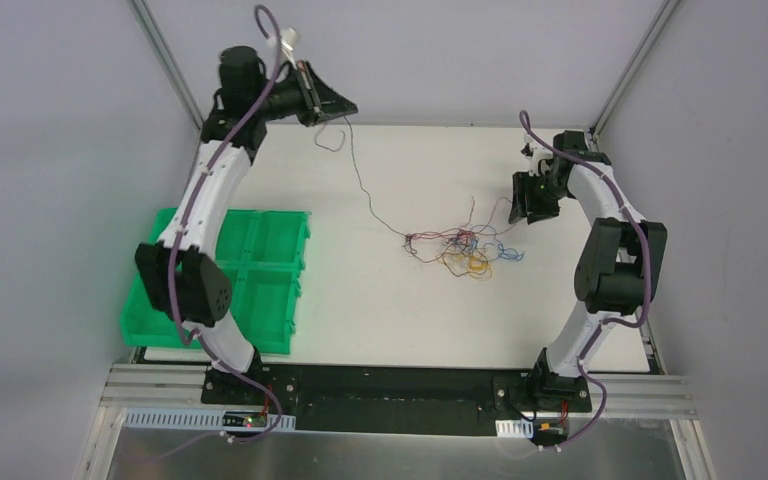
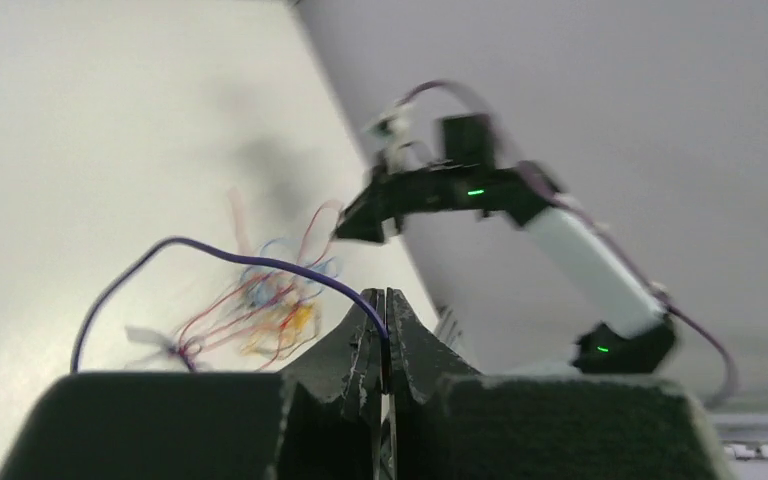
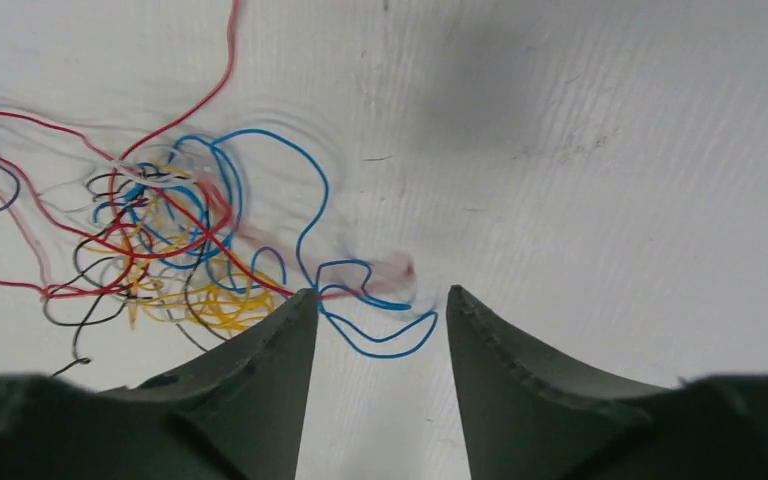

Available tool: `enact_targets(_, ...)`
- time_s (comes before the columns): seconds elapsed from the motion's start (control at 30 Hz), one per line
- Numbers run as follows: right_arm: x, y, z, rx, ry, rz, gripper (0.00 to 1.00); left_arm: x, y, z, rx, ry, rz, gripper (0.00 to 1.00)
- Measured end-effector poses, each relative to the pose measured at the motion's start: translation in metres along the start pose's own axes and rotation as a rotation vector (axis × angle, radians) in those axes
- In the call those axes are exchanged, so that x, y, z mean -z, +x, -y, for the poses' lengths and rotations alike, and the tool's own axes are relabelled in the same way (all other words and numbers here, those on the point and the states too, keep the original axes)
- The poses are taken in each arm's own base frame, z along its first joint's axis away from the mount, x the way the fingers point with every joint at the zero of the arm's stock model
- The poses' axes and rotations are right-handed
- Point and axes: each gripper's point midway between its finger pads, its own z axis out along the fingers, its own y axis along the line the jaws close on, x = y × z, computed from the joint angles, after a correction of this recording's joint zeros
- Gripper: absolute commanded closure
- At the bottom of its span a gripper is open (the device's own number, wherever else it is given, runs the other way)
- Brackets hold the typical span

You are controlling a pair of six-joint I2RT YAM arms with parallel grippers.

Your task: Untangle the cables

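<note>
Left claw (image 2: pixel 382 296) was clamped shut on the purple cable (image 2: pixel 260 262) and raised well above the desk (image 1: pixel 380 320). From my fingertips that cable arced out and dropped to the tangle (image 1: pixel 460 250), which lay on the desk ahead of and below the claw. The left wrist view was blurred, so I couldn't separate the strands there.

Right claw (image 3: pixel 380 300) was low over the desk with its fingers apart, gripping nothing. A loop of blue cable (image 3: pixel 390 354) lay on the desk between the two fingers. It ran right past one fingertip, and I couldn't tell whether it touched. The knot, with yellow cable (image 3: pixel 210 305) and red cable (image 3: pixel 215 90), sat just beside that same finger, outside the gap.
</note>
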Motion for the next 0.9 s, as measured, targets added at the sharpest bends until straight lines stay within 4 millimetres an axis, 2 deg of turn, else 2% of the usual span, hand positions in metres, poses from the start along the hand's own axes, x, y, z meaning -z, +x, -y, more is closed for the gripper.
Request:
enact_targets(0.07,0.010,-0.007,-0.003,0.002,0.000,0.006,0.29,-0.025,0.026,-0.068,0.080,-0.123,-0.079,0.64)
enact_targets(0.13,0.018,-0.008,-0.005,0.001,-0.008,-0.001,0.25,-0.037,0.056,-0.127,0.148,-0.232,-0.163,0.40)
enact_targets(0.2,0.025,0.001,-0.010,0.000,-0.024,-0.030,0.25,-0.038,0.084,-0.179,0.195,-0.344,-0.237,0.26)
enact_targets(0.27,0.030,0.012,-0.018,0.004,-0.052,-0.065,0.26,-0.034,0.104,-0.209,0.215,-0.420,-0.293,0.24)
enact_targets(0.33,0.035,0.026,-0.031,0.017,-0.088,-0.102,0.27,-0.026,0.117,-0.222,0.210,-0.465,-0.337,0.24)
enact_targets(0.43,0.035,0.046,-0.059,0.070,-0.149,-0.150,0.26,-0.022,0.121,-0.220,0.140,-0.466,-0.367,0.22)
enact_targets(0.53,0.021,0.062,-0.089,0.160,-0.185,-0.201,0.24,-0.023,0.129,-0.202,0.044,-0.427,-0.405,0.18)
enact_targets(0.6,0.007,0.066,-0.104,0.210,-0.195,-0.225,0.27,-0.022,0.144,-0.186,-0.022,-0.391,-0.442,0.16)
enact_targets(0.67,-0.014,0.067,-0.116,0.263,-0.190,-0.246,0.50,-0.018,0.162,-0.167,-0.084,-0.351,-0.486,0.13)
enact_targets(0.73,-0.033,0.070,-0.122,0.298,-0.183,-0.272,0.88,-0.013,0.177,-0.152,-0.141,-0.314,-0.520,0.11)
enact_targets(0.77,-0.041,0.073,-0.124,0.305,-0.184,-0.286,1.00,-0.008,0.185,-0.143,-0.169,-0.291,-0.537,0.12)
enact_targets(0.83,-0.046,0.080,-0.131,0.294,-0.208,-0.313,1.00,0.002,0.193,-0.132,-0.221,-0.256,-0.546,0.11)
enact_targets(0.9,-0.041,0.082,-0.143,0.270,-0.266,-0.314,1.00,0.015,0.200,-0.122,-0.281,-0.218,-0.545,0.12)
